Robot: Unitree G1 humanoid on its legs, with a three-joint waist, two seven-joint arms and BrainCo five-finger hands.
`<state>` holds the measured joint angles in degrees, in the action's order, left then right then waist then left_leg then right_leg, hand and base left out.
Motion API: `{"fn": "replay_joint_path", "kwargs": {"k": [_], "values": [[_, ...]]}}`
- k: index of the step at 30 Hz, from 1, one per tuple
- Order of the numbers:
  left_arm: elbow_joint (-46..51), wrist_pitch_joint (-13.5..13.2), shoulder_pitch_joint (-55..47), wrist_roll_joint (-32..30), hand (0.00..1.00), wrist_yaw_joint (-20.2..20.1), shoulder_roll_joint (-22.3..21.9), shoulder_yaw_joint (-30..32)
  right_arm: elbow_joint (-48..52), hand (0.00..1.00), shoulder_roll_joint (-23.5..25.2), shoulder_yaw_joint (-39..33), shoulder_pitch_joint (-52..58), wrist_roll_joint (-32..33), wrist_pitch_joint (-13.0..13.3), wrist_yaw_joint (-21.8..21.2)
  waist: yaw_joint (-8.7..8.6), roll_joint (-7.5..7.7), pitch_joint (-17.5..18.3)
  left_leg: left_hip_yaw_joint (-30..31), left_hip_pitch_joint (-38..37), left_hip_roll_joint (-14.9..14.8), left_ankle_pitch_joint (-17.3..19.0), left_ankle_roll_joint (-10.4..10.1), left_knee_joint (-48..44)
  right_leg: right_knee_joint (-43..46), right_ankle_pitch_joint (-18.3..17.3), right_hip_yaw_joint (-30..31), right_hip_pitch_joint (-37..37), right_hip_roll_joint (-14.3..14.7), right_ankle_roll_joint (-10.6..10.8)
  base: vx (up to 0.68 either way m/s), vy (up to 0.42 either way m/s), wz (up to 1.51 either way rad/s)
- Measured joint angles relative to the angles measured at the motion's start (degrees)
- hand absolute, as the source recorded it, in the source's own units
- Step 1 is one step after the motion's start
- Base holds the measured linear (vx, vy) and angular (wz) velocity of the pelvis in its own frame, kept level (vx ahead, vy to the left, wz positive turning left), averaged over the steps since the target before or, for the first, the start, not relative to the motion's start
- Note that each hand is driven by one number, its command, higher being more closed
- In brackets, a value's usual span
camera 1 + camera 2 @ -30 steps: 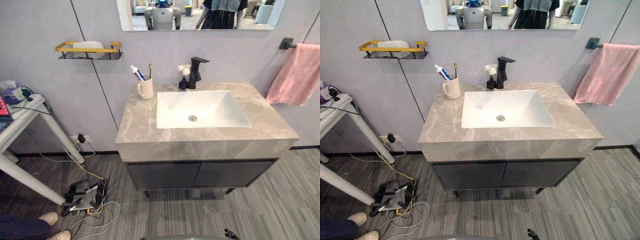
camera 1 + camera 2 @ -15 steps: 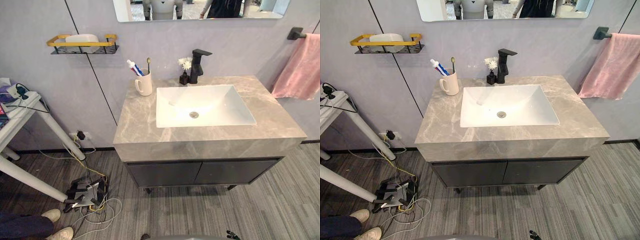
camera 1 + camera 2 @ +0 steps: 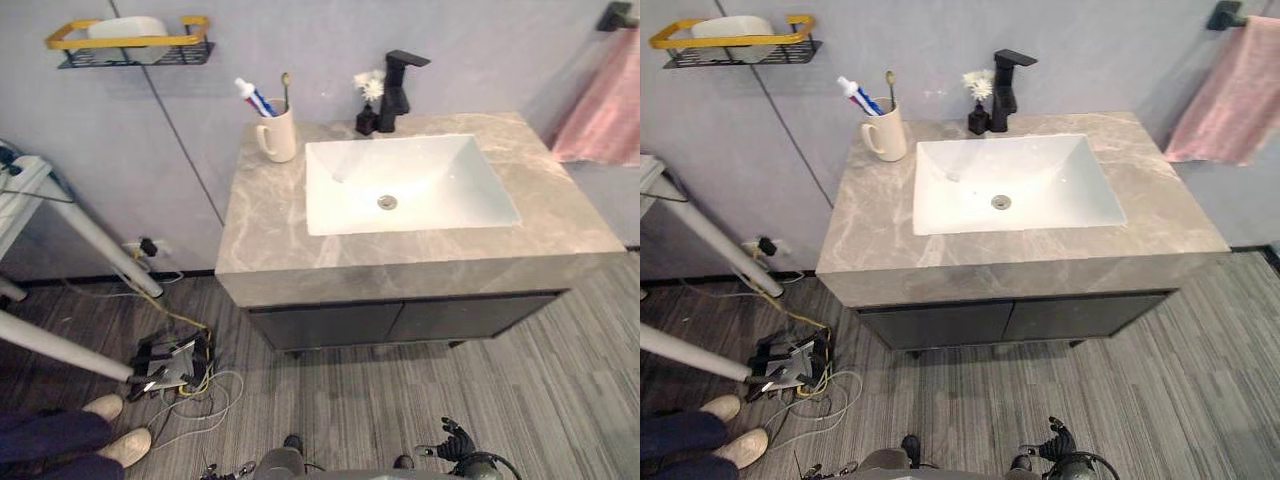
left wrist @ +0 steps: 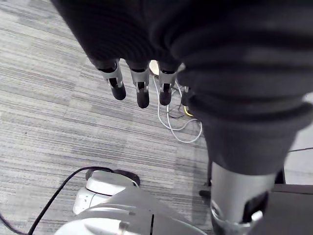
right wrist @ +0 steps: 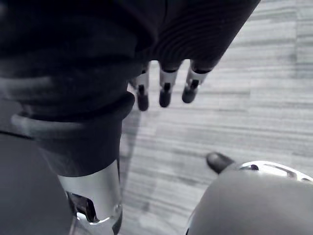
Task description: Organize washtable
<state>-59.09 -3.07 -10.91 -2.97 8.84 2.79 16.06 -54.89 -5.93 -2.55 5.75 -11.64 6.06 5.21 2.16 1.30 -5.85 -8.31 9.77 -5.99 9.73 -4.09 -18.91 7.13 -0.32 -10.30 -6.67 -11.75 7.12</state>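
At lower left a person's legs [image 3: 108, 432] are cut off by the edge. On the wall, a yellow-railed shelf [image 3: 128, 42] carries a white thing too small to identify. The washtable [image 3: 268, 225] bears a cream cup [image 3: 279, 136] at its back left corner, with a toothpaste tube and toothbrush (heads hard to make out). Right of it lies the white basin [image 3: 405, 185]; behind that a small dark vase [image 3: 367, 118] stands just beside the black faucet [image 3: 398, 82]. The pink towel [image 3: 603, 112] is cropped. The left hand [image 4: 142, 92] and right hand [image 5: 165, 92] hang over the floor, fingers straight, holding nothing.
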Motion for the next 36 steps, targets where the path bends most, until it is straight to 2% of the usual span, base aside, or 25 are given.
{"fn": "replay_joint_path", "kwargs": {"k": [1,2,3,4,5,7,10,11,12,13,14,15,16,18,20,22,24,25,26,28,29,31,32,34,36], "values": [[0.0,0.0,0.13,-0.59,0.0,-0.02,0.17,-0.35,0.8,0.0,0.06,0.03,0.31,0.0,0.01,-0.04,0.0,0.04,-0.04,-1.13,-0.06,-0.01,0.59,0.45,-0.41,0.48,-0.05,0.94,-0.65,0.04,-0.07,-0.14,0.175,-1.1],[-0.02,0.04,0.76,-2.41,0.0,-0.01,0.55,-0.84,2.54,0.0,1.02,0.01,0.73,0.14,-0.09,-0.17,-0.12,0.38,-0.26,-5.91,-0.84,0.23,1.14,2.0,-0.38,1.49,-1.33,-2.84,-2.01,-2.48,-3.99,-0.13,0.156,-0.84],[-0.03,0.05,0.8,-2.5,0.0,0.0,0.46,-0.88,2.66,0.0,1.06,0.01,0.77,0.2,-0.07,-0.21,-0.14,0.22,-0.23,-6.54,-1.04,0.15,1.06,2.4,0.09,1.52,-1.86,-4.28,-2.03,-2.93,-5.24,-0.13,0.168,-1.24],[0.14,0.04,1.11,-2.88,0.0,0.02,-0.02,-0.74,3.15,0.0,1.2,-0.68,0.5,0.38,-0.04,-0.33,0.04,-1.57,-0.45,-10.76,-2.46,-1.12,0.28,3.94,2.73,6.19,-3.4,-10.96,-3.16,-5.11,-7.54,-0.15,0.106,-1.27],[0.15,0.07,1.46,-3.35,0.0,-0.01,0.07,-0.74,3.83,0.0,2.4,-0.99,0.32,0.48,0.08,-0.45,-0.02,-1.02,-1.11,-14.08,-3.82,-2.0,-0.12,4.03,3.38,17.05,-4.24,-16.9,-5.04,-7.04,-8.88,-0.14,0.085,-1.45],[0.16,0.16,1.59,-3.43,0.0,0.0,0.93,-0.72,3.76,0.0,3.9,-0.98,0.9,0.22,0.16,-0.51,0.17,-0.08,-1.29,-19.09,-6.01,-1.96,-0.08,4.11,4.24,25.94,-8.62,-22.39,-3.1,-8.19,-10.74,-0.09,0.074,-1.29],[0.03,0.29,1.82,-3.26,0.0,-0.11,1.36,-0.21,-0.1,0.0,3.96,-0.88,-0.48,-0.22,0.38,-0.94,0.27,1.75,-0.2,-29.03,-7.59,-2.51,0.39,4.03,3.41,25.2,-13.64,-31.54,-0.63,-8.95,-9.83,-0.01,0.011,-1.71],[-0.11,0.41,2.26,-3.1,0.0,-0.21,0.99,0.44,-0.79,0.0,3.5,-0.77,-1.23,-0.23,0.29,-1.25,0.33,1.28,-0.53,-30.19,-7.36,-2.49,0.89,3.74,2.91,24.17,-12.63,-32.25,-2.01,-7.8,-10.79,-0.07,-0.01,-2.05],[-0.67,0.53,2.63,-2.67,0.0,-0.33,0.17,1.28,-1.83,0.0,2.25,0.25,-2.29,-0.25,0.38,-1.63,0.34,-0.48,-0.63,-31.04,-7.08,-3.34,1.06,4.74,5.12,17.48,-8.76,-31.1,-2.4,-2.79,-11.9,-0.14,-0.001,-2.09],[-1.53,0.38,2.51,-2.12,0.0,-0.71,-1.17,1.33,-2.9,0.0,0.46,1.57,-4.1,-0.86,0.09,-1.63,0.42,-3.2,0.4,-33.21,-7.2,-5.03,-1.13,4.77,9.29,13.22,-8.83,-31.41,-1.99,0.79,-12.55,-0.15,-0.02,-1.94],[-1.34,0.31,2.47,-2.06,0.0,-0.98,-1.06,1.31,-2.89,0.0,0.01,2.47,-4.22,-1.16,0.04,-1.64,0.08,-2.92,0.51,-35.98,-7.66,-5.18,-1.6,4.15,9.7,16.81,-11.75,-33.56,-1.93,-0.28,-13.23,-0.08,-0.023,-1.82],[-0.94,0.33,3.23,-1.66,0.0,-1.19,0.03,0.76,-3.18,0.0,-0.25,4.05,-4.2,-1.49,0.21,-1.63,0.28,-1.06,0.5,-40.9,-9.43,-4.34,-2.01,3.43,9.73,18.4,-14.33,-34.94,0.05,-2.8,-10.6,-0.01,-0.078,-2.07],[-1.35,0.41,3.42,-1.45,0.0,-1.13,1.09,0.78,-4.44,0.0,0.13,5.5,-5.39,-1.55,0.08,-1.77,1.16,0.76,0.26,-45.96,-10.94,-4.07,-1.71,2.63,8.96,12.76,-14.23,-32.06,0.2,-1.66,-6.05,0.01,-0.105,-2.21],[-3.28,0.52,4.11,-1.17,0.0,-1.15,1.18,0.74,-3.85,0.0,0.59,5.67,-5.65,-1.5,0.47,-1.76,-0.17,-0.11,0.05,-48.79,-12.48,-6.77,-2.23,2.03,7.57,5.4,-9.86,-26.25,1.56,3.77,-7.47,0.02,-0.223,-1.97],[-3.37,0.62,4.33,-1.21,0.0,-1.12,1.74,0.67,-4.3,0.0,1.11,5.79,-4.7,-1.51,0.49,-1.84,-1.46,0.45,-0.03,-49.99,-14.73,-9.39,-2.13,1.96,3.11,2.93,-8.33,-21.08,2.59,6.4,-8.81,0.04,-0.203,-1.66],[-3.14,0.28,4.61,-1.47,0.0,-1.12,2.29,0.82,-4.12,0.0,1.38,6.1,-4.0,-1.53,0.89,-2.12,-1.27,0.88,-0.09,-42.06,-12.26,-15.74,-1.75,3.6,-11.78,2.63,-7.08,-12.24,2.58,9.74,-10.2,0.0,-0.127,-1.83],[-2.92,-0.02,4.83,-2.34,0.0,-1.12,1.9,-0.01,-4.43,0.0,-0.72,7.3,-4.82,-2.56,1.08,-3.16,-1.22,0.35,-0.82,-17.19,-6.76,-8.96,5.49,3.55,-14.18,1.59,-7.17,-0.32,2.71,12.26,-10.81,0.05,0.029,-2.03],[-2.65,-0.03,4.9,-2.35,0.0,-1.14,1.67,-0.24,-4.61,0.0,-1.14,7.45,-5.17,-2.59,1.11,-3.31,-1.11,0.2,-1.14,-10.81,-5.24,-5.85,7.08,3.39,-14.44,1.51,-6.99,2.68,2.72,12.8,-11.08,0.08,0.107,-2.5],[-2.59,-0.02,4.27,-2.2,0.0,-1.05,1.26,-0.61,-5.63,0.0,-1.46,7.66,-5.48,-2.57,1.31,-3.56,-0.24,0.38,-1.2,-0.64,-2.18,-0.13,8.57,2.75,-14.14,1.25,-6.57,10.2,2.77,14.02,-11.48,0.05,0.107,-2.8],[-2.41,-0.15,3.66,-2.11,0.0,-1.04,1.23,-1.63,-6.16,0.0,-1.66,7.78,-5.5,-2.54,1.42,-4.16,0.25,0.19,-1.28,8.03,1.25,2.64,8.47,2.58,-14.01,1.21,-6.29,17.76,2.78,15.84,-11.3,0.02,0.155,-2.95],[-2.3,-0.2,3.4,-1.71,0.0,-1.05,1.11,-1.95,-6.54,0.0,-1.93,7.36,-5.57,-2.4,1.47,-4.18,0.18,-0.37,-1.33,19.04,3.87,4.16,8.17,2.1,-12.52,1.93,-6.43,25.33,2.15,18.23,-11.06,0.0,0.212,-2.54],[-2.27,-0.49,3.14,-1.09,0.0,-1.02,0.74,-1.88,-6.7,0.0,-2.21,7.06,-5.01,-2.46,1.44,-4.18,0.3,-1.02,-1.1,29.08,3.66,3.89,6.86,0.0,-8.48,3.75,-6.93,32.19,1.04,20.54,-10.18,0.01,0.267,-2.81],[-2.37,-0.53,2.96,-1.1,0.0,-1.07,0.92,-1.84,-6.55,0.0,-2.04,6.59,-5.07,-2.38,1.53,-4.13,0.25,-1.54,-0.96,28.0,3.27,3.71,5.75,-1.56,-9.25,4.55,-7.16,34.78,0.87,21.07,-9.09,0.05,0.349,-2.48],[-1.51,-1.25,3.85,-1.22,0.0,-1.04,2.76,-1.96,-6.83,0.0,-1.15,4.78,-4.87,-2.52,1.74,-4.21,-2.13,0.89,-0.27,22.18,3.19,4.81,7.02,0.48,-9.35,4.15,-6.21,40.15,-0.53,19.41,-7.19,0.09,0.405,-1.51],[-1.07,-1.67,4.34,-2.45,0.0,-1.08,3.14,-1.98,-6.7,0.0,-0.39,2.78,-4.09,-2.82,1.62,-4.33,-2.76,1.68,0.08,16.35,3.03,4.96,8.12,2.32,-10.42,3.7,-3.77,44.99,-1.84,18.65,-3.65,0.01,0.409,-1.61]]}}
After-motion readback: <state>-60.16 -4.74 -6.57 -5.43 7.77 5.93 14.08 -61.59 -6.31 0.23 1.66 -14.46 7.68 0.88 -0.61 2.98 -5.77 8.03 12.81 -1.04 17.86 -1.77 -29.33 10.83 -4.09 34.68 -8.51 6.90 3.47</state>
